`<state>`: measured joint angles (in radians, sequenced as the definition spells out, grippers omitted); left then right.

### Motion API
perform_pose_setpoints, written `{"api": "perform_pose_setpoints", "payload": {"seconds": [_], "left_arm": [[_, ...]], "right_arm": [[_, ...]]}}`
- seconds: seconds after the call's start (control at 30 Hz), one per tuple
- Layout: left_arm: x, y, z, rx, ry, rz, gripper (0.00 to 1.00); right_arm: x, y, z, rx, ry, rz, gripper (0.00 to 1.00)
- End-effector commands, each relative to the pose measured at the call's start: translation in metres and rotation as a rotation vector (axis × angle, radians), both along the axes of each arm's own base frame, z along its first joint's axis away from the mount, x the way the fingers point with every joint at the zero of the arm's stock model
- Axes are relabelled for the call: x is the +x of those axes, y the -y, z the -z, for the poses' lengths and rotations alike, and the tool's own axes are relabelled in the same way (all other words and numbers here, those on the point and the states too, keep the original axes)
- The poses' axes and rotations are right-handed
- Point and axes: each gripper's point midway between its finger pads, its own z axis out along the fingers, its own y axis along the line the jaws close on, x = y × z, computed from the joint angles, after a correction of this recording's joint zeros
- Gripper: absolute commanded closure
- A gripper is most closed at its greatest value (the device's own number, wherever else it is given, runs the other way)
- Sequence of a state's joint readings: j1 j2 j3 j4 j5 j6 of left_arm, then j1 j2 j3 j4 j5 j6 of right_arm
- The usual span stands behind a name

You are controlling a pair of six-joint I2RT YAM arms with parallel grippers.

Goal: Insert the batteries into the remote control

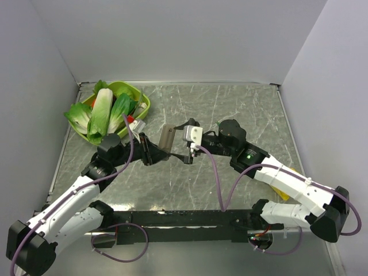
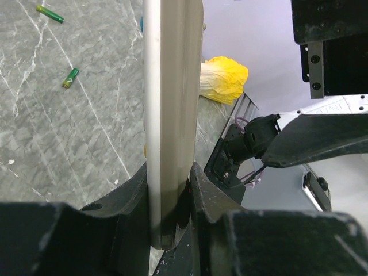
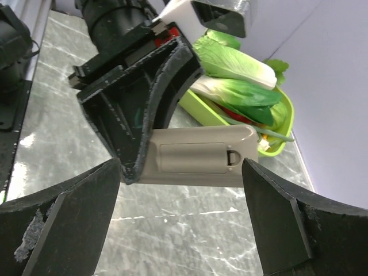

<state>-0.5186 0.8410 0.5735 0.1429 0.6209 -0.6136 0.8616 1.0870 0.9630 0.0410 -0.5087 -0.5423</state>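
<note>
clamping one end of the remote control (image 2: 169, 86), the left gripper (image 2: 169, 190) is holding it above the surface (image 2: 57, 144), grey back toward the right gripper (image 3: 179, 172), whose jaws are gaping wide. cover looks shut; opening it likely comes next. batteries (image 2: 50, 14) are lying beyond, untouched.

Soft, even light is falling from overhead onto the grey marbled surface (image 1: 172, 184), casting only faint shadows beneath the arms and tinting the walls a cool lilac. In the left wrist view the remote control (image 2: 169, 103) is sitting so close to the lens that its edges are blurring, while the batteries (image 2: 70, 77) beyond are showing crisp. In the right wrist view the jaws of the right gripper (image 3: 180, 172) are looming dark and soft, and a pale sheen is glinting off the surface.
</note>
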Motion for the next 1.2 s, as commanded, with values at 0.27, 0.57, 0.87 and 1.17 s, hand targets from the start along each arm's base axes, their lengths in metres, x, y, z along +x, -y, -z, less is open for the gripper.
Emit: {"api": "perform_pose_setpoints", "payload": {"seconds": [0.27, 0.57, 0.87, 1.17], "left_arm": [[0.000, -0.001, -0.033, -0.029, 0.092, -0.003, 0.98], [-0.001, -0.001, -0.036, -0.037, 0.099, -0.005, 0.98], [-0.003, -0.001, -0.038, -0.040, 0.105, 0.002, 0.98], [-0.003, 0.000, -0.042, -0.046, 0.113, 0.006, 0.98]], "right_arm": [[-0.005, -0.014, -0.023, 0.010, 0.053, -0.078, 0.09], [0.003, -0.016, -0.023, -0.001, 0.053, -0.050, 0.09], [0.012, -0.016, -0.019, -0.013, 0.058, -0.011, 0.09], [0.014, -0.017, -0.015, -0.045, 0.052, -0.008, 0.09]]}}
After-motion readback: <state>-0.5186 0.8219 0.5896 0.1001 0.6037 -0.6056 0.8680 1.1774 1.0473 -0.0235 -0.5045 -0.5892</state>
